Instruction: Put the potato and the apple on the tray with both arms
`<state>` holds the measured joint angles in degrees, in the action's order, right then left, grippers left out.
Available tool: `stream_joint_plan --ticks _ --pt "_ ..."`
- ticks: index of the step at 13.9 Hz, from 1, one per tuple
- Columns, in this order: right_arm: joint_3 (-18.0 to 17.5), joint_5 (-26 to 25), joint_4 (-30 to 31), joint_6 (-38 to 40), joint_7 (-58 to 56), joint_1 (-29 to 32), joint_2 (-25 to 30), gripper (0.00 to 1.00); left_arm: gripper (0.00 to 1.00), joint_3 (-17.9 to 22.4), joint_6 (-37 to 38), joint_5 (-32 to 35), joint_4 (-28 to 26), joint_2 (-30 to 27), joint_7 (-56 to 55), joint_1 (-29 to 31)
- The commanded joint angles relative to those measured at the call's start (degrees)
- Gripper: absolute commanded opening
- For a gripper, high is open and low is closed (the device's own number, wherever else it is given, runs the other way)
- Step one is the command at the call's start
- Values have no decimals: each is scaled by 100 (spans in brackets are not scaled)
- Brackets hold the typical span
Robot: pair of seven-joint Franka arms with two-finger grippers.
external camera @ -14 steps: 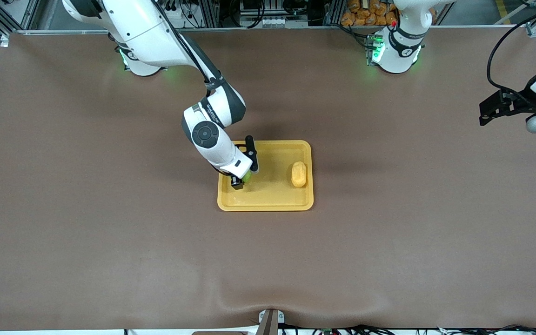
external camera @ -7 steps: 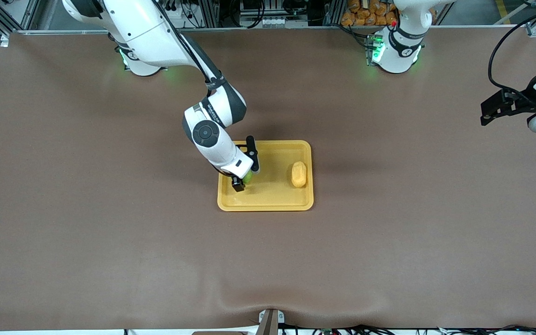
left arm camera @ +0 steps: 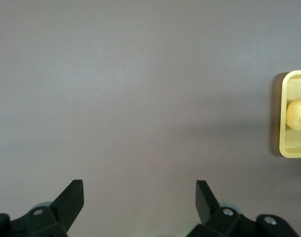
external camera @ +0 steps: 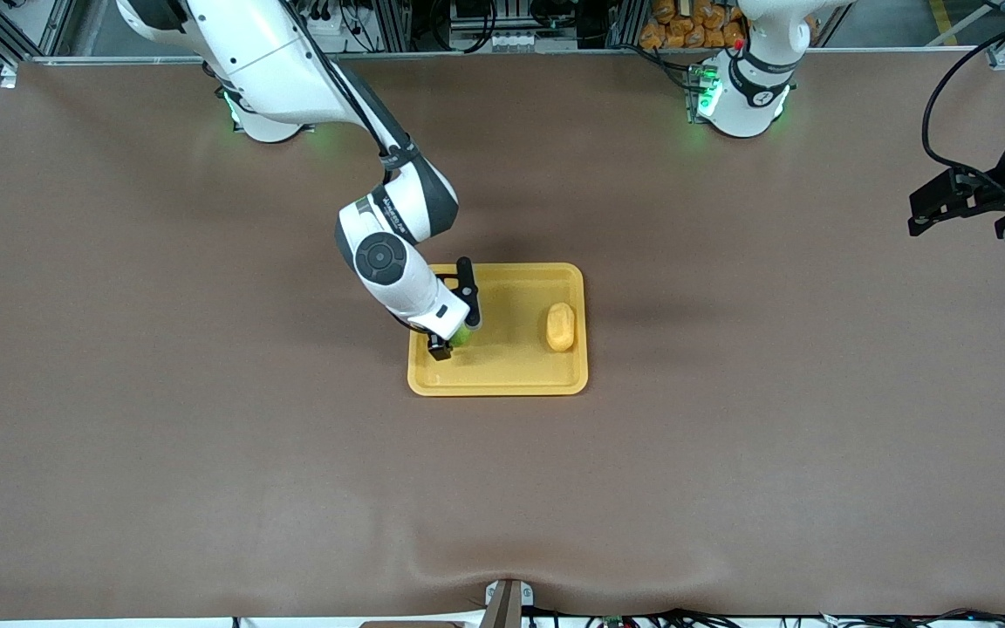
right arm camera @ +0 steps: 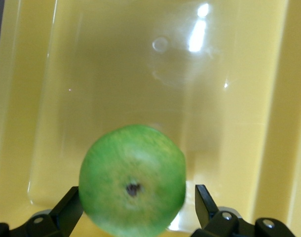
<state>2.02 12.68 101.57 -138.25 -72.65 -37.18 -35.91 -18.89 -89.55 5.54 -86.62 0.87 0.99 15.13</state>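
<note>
The yellow-orange tray (external camera: 502,379) lies mid-table. The potato (external camera: 560,326) lies in it by the rim toward the left arm's end, and shows in the left wrist view (left arm camera: 297,114). The green apple (external camera: 463,332) is in the tray toward the right arm's end, stem dimple up in the right wrist view (right arm camera: 133,180). My right gripper (external camera: 454,337) is low over the tray, open, with its fingers either side of the apple (right arm camera: 139,205) and a gap showing at one finger. My left gripper (external camera: 919,216) is open and empty (left arm camera: 139,197) over bare table at the left arm's end.
The brown table mat (external camera: 206,436) spreads all round the tray. The tray's rim (left arm camera: 288,148) shows at the edge of the left wrist view. The arm bases stand at the table edge farthest from the front camera.
The right arm's wrist has shifted slightly toward its own end of the table, still at the apple. The left gripper has barely moved.
</note>
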Motion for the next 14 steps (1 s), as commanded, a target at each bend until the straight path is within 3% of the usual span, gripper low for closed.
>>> stream_joint_plan --ticks 1,10,14 --pt "-35 129 4 219 -3 228 146 100 100 -10 60 -132 5 -60 68 121" --pt "-35 120 -207 281 417 1993 277 100 100 -18 25 -132 14 -69 94 236" --pt "35 111 -128 403 1094 2880 795 100 100 -71 25 -132 23 -69 85 219"
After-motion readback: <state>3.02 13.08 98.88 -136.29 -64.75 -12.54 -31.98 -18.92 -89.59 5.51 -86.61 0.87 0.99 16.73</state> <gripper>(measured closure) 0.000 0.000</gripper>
